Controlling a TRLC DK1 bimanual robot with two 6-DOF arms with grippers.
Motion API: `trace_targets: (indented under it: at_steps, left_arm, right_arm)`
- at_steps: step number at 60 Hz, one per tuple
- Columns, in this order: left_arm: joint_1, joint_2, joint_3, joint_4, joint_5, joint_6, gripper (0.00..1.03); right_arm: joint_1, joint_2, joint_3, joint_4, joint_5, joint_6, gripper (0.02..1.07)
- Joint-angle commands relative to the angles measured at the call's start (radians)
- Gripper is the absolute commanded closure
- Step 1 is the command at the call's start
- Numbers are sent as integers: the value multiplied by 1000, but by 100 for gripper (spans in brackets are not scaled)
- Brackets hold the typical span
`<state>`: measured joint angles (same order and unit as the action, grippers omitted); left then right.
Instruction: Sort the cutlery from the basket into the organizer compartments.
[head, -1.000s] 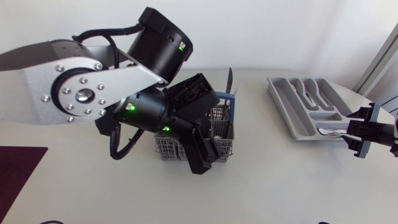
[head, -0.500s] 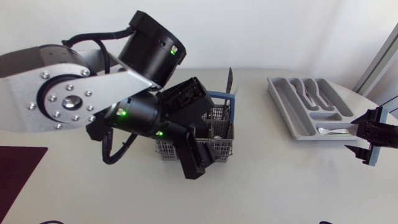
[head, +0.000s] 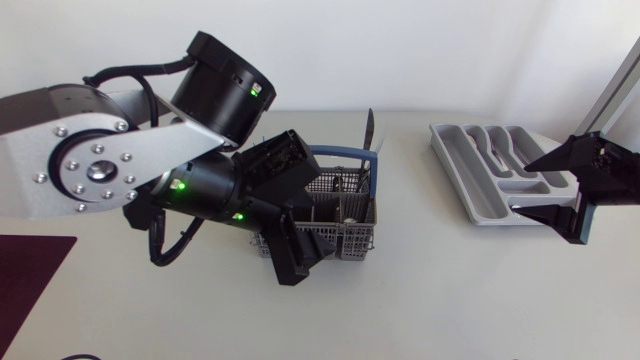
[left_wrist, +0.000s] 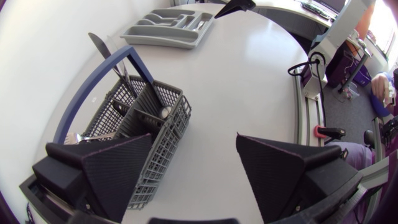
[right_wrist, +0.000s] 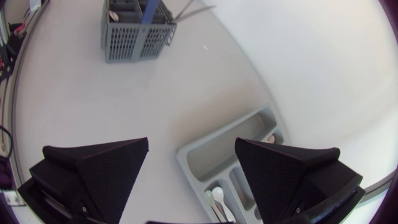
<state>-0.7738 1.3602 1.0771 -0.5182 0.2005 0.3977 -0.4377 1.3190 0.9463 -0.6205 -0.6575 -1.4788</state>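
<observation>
Grey plastic basket (head: 352, 240) sits mid-table (head: 450, 290) with a knife (head: 368, 128) and a few other pieces standing in it, so we're nowhere near done sorting. What's new over the last second: our left claw (left_wrist: 194, 140) has slid back off the basket toward its near-left corner. It's spread wide with nothing in it, one finger right up against the basket wall and the other out over bare table. So we'd say no pick has happened on that side yet. Meanwhile our right claw (head: 520, 186) has come up off the near corner of the organizer (head: 455, 165) and now hangs over its right end, fingers apart and also empty. Half a second back a spoon was showing in the long near compartment, right where that claw had been. The claw blocks that spot from above now, so we can't confirm it, but it reads like a drop-off just wrapped up. The right wrist view shows a couple of spoons (right_wrist: 214, 198) already lying in the narrow slots. Our guess is it's the right side's turn to go in for the next piece.
</observation>
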Motion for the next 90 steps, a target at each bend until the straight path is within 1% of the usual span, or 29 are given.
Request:
trace_targets:
  at_steps: [1, 10, 16, 18, 23, 30, 43, 52, 60, 66, 72, 79, 83, 90]
  left_arm:
    - [22, -18, -31, 12, -1, 26, 10]
    - [53, -18, -34, 27, 0, 26, 10]
    - [65, -18, -37, 37, 0, 26, 10]
    - [67, -18, -42, 40, 0, 24, 10]
    - [70, -18, -48, 49, 0, 23, 10]
    - [79, -18, -62, 63, 0, 24, 10]
    - [79, -10, -88, 101, 0, 27, 10]
    - [80, -6, -89, 110, 0, 27, 10]
    - [88, -3, -100, 122, 0, 29, 10]
    - [96, 0, -115, 139, 0, 32, 10]
    - [97, 0, -123, 142, -1, 32, 10]
    - [97, -1, -124, 142, 0, 32, 10]
    - [97, 0, -128, 144, 0, 32, 10]
    - [97, -1, -137, 145, 0, 33, 10]
  right_arm:
    - [80, -66, -26, -35, -25, 127, 7]
    - [218, -107, -20, -30, -53, 308, 7]
    - [289, -89, -6, 39, -63, 442, 8]
    - [315, -69, 0, 68, -63, 488, 10]
    - [349, -23, 29, 85, -68, 558, 10]
    - [392, 19, 39, 110, -79, 624, 10]
    - [484, -12, -14, 113, -80, 649, 11]
    - [564, -18, -11, 111, -71, 716, 12]
    - [651, -17, -6, 116, -16, 798, 15]
    - [708, -12, -30, 196, 56, 864, 15]
    - [752, 14, -29, 205, 95, 899, 16]
    - [784, 42, -14, 203, 111, 945, 17]
    - [797, 62, 3, 192, 116, 968, 21]
    - [811, 98, 31, 177, 124, 1022, 23]
